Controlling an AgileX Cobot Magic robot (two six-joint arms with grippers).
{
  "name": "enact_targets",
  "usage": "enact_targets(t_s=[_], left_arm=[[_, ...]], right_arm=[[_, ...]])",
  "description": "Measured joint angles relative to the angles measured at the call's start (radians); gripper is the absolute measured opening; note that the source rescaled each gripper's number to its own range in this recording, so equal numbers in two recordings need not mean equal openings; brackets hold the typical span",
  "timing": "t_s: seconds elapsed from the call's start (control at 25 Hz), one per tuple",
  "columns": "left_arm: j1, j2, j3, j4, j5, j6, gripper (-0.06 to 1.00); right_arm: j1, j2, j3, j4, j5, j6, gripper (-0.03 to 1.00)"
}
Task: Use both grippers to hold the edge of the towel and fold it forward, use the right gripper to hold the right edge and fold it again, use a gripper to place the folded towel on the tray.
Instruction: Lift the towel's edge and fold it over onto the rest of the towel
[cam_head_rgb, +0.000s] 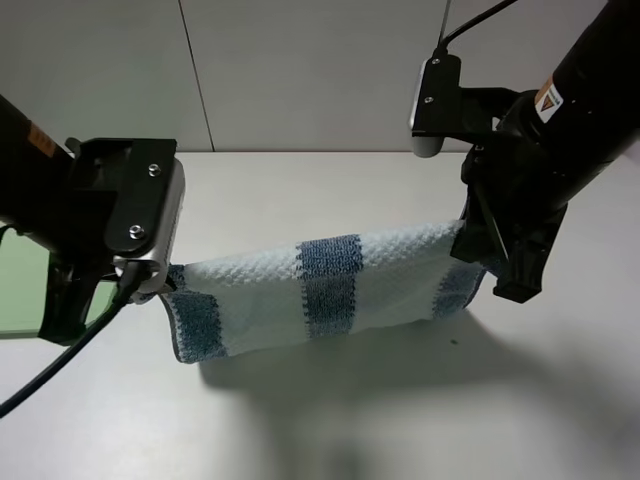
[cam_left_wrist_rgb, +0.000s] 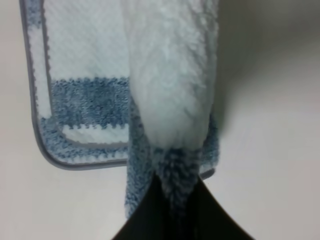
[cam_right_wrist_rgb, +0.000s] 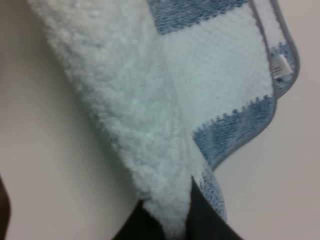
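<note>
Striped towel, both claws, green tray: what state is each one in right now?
Blue-grey and white striped waffle towel: lifted by one edge, slung between both grippers, lower part seemingly resting on the white table.
Left black gripper: shut on the towel's edge.
Right black gripper: shut on the towel's edge.
Pale green plastic tray: lying flat, partly hidden behind the left gripper.

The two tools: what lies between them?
The towel stretches between the left tool and the right tool, each shut on one end; the exterior high view shows it.
</note>
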Motion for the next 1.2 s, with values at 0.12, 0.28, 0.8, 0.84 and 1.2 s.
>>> enact_targets(t_s=[0.12,0.28,0.8,0.84,1.2], left_arm=[[0.0,0.042,0.0,0.009,-0.025,0.0,0.0],[0.0,0.098,0.0,0.013,-0.052,-0.001,0.0],[0.001,0.184,0.0,0.038,-0.18,-0.001,0.0],[0.001,0.187,0.0,0.039,-0.186,-0.001,0.0],[0.001,0.239,0.0,0.039,-0.233,-0.002,0.06]], right_arm=[[0.0,0.025,0.0,-0.025,-0.028,-0.015,0.0],[0.0,0.055,0.0,-0.046,-0.064,-0.037,0.0],[0.0,0.135,0.0,-0.117,-0.146,-0.04,0.0],[0.0,0.137,0.0,-0.123,-0.155,-0.04,0.0],[0.0,0.137,0.0,-0.146,-0.176,-0.04,0.02]])
